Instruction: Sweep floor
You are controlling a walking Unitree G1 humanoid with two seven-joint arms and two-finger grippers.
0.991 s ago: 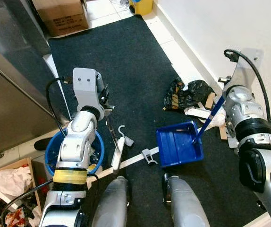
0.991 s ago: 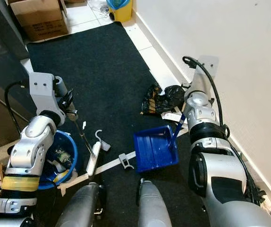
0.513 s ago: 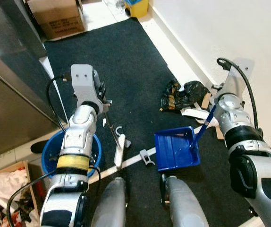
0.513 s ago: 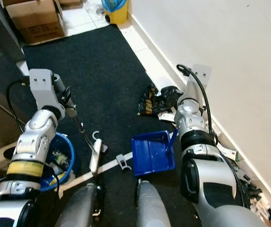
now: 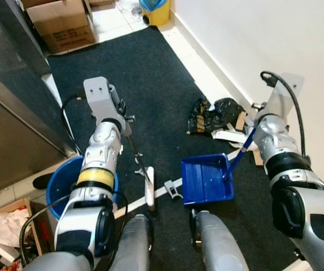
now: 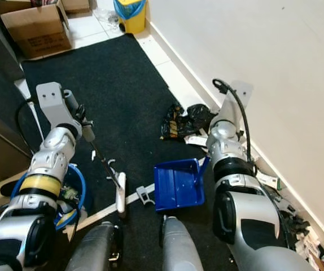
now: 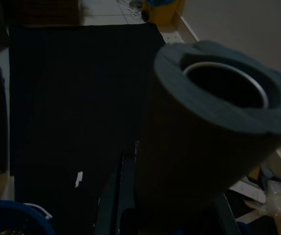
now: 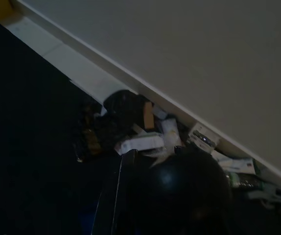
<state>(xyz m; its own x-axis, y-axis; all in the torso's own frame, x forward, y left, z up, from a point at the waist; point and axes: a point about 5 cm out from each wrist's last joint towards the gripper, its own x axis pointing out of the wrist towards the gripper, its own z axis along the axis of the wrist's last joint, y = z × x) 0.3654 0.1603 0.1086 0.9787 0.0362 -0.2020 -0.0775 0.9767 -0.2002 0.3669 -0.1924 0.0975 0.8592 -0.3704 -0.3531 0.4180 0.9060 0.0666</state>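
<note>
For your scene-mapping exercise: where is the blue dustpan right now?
In the left eye view the blue dustpan lies on the black mat, just ahead of the robot's right leg, with the black trash pile beyond it near the wall.

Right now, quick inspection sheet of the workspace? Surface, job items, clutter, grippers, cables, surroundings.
Surface: black mat over white tile, along a white wall.
Job's things: blue dustpan flat on the mat, its handle rising toward the right arm; broom with a thin rod and white head, its head on the mat left of the pan.
Clutter: crumpled black bag and paper scraps at the baseboard; a white strip lying by the pan.
Grippers: left gripper shut on the broom handle; right gripper on the dustpan handle, grip hidden.
Cables: black cable looping over the right wrist.
Surroundings: blue bucket, cardboard box, yellow bin.
</note>
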